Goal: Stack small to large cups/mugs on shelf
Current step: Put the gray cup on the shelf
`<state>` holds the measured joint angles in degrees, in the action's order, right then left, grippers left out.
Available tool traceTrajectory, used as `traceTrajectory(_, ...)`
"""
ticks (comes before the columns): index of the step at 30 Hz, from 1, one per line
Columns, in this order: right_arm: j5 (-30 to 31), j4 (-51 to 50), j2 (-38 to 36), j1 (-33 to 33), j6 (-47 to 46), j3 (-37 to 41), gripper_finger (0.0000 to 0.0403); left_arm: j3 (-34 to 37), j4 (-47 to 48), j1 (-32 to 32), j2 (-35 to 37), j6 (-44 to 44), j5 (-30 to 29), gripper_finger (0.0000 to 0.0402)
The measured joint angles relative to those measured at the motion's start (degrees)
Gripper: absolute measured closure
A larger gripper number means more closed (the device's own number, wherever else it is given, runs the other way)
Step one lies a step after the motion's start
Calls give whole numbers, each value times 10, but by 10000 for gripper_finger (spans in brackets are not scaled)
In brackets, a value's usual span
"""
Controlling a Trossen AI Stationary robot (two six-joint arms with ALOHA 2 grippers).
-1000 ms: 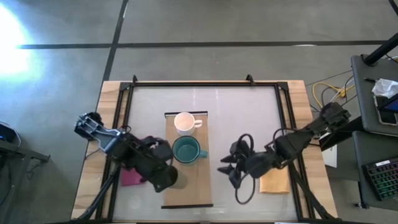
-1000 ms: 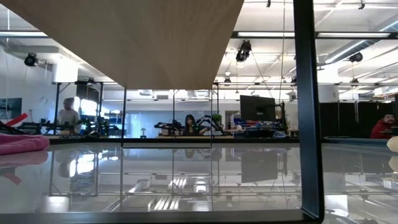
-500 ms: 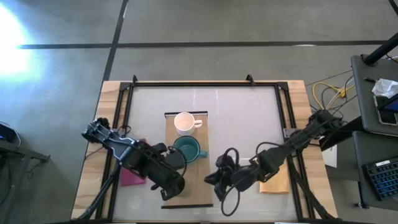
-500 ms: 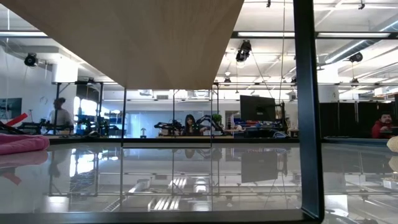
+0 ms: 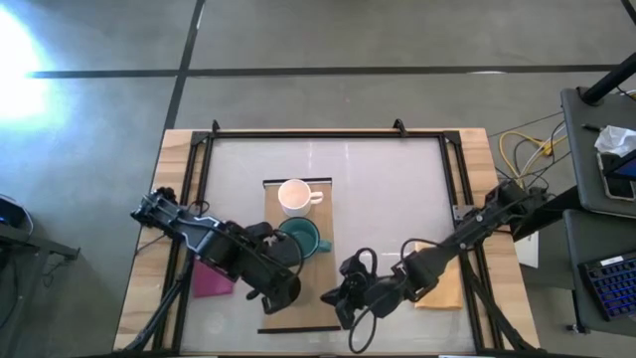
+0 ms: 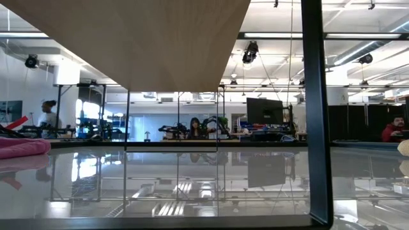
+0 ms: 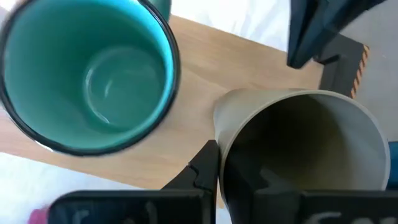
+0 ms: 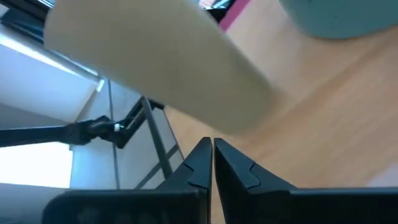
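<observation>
On the light-wood shelf (image 5: 316, 298), the white mug (image 5: 295, 196) stands at the far end. The teal mug (image 5: 301, 235) stands just nearer, its open mouth (image 7: 87, 74) facing up. My left gripper (image 5: 282, 290) is over the shelf's near half, shut on the small olive-brown cup (image 7: 305, 149). In the high view the gripper covers the cup. My right gripper (image 5: 334, 298) is shut at the shelf's right edge. Its fingertips (image 8: 205, 155) sit just below the cup's outer wall (image 8: 155, 68). My left gripper pinches the cup's wall at the rim (image 7: 219, 134). One finger (image 7: 204, 169) is outside the wall and the other seems to be inside the cup. The fingers come from above. Whether the cup's base rests on the shelf does not show. My right gripper: I cannot tell whether its shut fingertips touch the cup's side.
A pink cloth (image 5: 211, 283) lies left of the shelf under my left arm. A tan cloth (image 5: 442, 288) lies to the right under my right arm. A black frame (image 5: 328, 134) borders the table. People and equipment show far behind in the low view.
My right gripper has moved toward the table's left and near edge, up to the shelf's right side, and has shut. My left gripper, still shut on the cup, has shifted a little toward the right over the shelf's near half.
</observation>
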<state>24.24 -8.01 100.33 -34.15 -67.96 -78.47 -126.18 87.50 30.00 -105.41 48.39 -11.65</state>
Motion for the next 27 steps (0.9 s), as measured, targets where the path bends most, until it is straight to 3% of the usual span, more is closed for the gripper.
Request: traceTrajectory(27,13,12,26,-5,-16,0,394,33,-58,-13,-2,-21,22,401)
